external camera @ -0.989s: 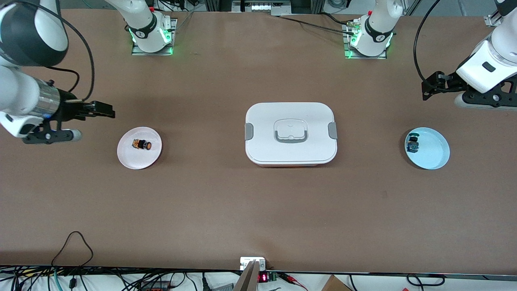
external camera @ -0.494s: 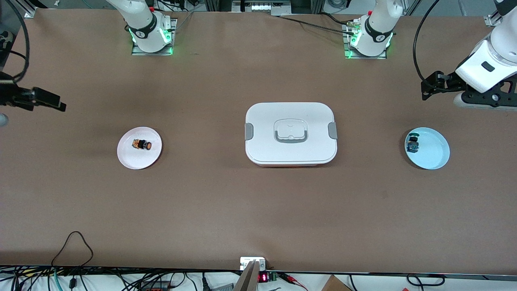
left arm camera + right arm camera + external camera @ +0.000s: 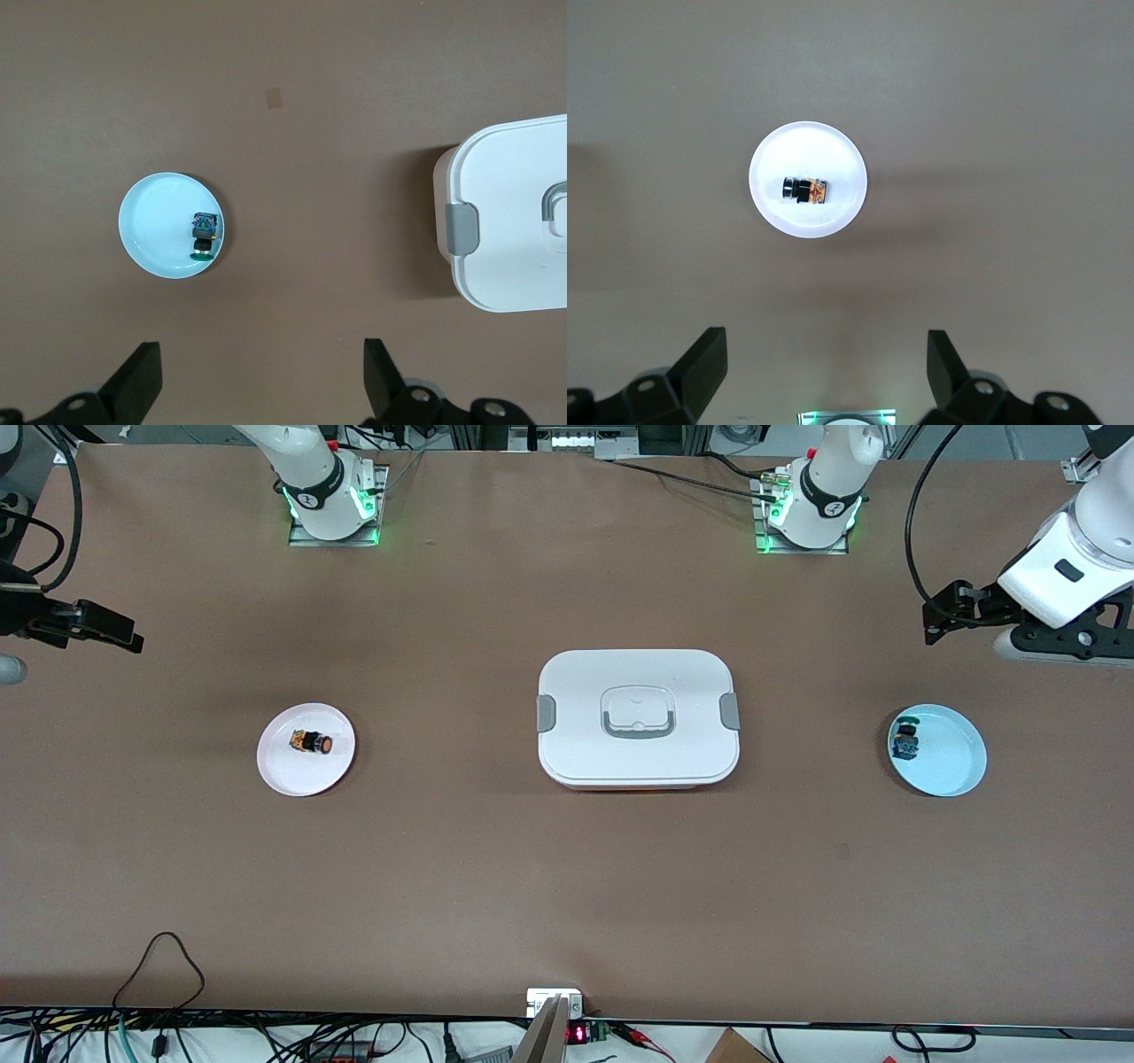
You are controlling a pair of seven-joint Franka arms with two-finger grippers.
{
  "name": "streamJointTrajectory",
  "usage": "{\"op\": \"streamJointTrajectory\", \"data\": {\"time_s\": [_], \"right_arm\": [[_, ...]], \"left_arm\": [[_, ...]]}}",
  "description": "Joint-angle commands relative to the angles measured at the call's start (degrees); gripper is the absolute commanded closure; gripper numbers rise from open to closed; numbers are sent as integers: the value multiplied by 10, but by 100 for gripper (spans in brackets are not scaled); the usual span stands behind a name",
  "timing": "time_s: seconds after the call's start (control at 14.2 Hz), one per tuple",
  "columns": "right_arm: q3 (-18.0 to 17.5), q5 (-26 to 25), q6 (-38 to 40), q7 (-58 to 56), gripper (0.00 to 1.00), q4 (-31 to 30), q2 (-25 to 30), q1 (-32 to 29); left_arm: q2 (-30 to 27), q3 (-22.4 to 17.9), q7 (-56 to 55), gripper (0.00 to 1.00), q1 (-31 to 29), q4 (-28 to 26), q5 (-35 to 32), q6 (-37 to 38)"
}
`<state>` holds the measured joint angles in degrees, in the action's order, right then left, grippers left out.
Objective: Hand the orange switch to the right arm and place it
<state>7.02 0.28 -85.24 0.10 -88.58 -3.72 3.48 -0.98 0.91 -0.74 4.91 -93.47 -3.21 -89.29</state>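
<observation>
The orange switch (image 3: 310,741) (image 3: 804,189), a tiny black cylinder with orange parts, lies on its side on a small white plate (image 3: 292,772) (image 3: 828,150) toward the right arm's end of the table. My right gripper (image 3: 133,638) (image 3: 826,352) hangs open and empty over bare table at that end, apart from the plate. At the other end, my left gripper (image 3: 930,618) (image 3: 261,363) is also open and empty, over bare table beside a light blue plate (image 3: 957,766) (image 3: 151,221).
A small black switch with blue-green parts (image 3: 905,741) (image 3: 205,235) lies on the light blue plate. A white lidded box (image 3: 576,682) (image 3: 514,195) with grey clips stands mid-table. Cables run along the table's edge nearest the front camera.
My right gripper has drawn back from beside the white plate toward the right arm's end of the table, most of the arm leaving the front view. The left arm has barely shifted.
</observation>
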Motion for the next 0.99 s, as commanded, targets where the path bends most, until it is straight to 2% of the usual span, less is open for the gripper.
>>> {"op": "streamJointTrajectory", "data": {"time_s": [0.0, 0.35, 0.92], "right_arm": [[-3, -7, -11, 10, 0, -44, 49, 8], [-1, -8, -22, -27, 0, -70, 75, 10], [-3, -8, -17, -21, 0, -57, 72, 15]], "left_arm": [[-2, -1, 4, 0, 3, 11, 7, 11], [-2, -2, 5, 0, 2, 11, 8, 11], [-2, -2, 5, 0, 3, 11, 7, 11]]}}
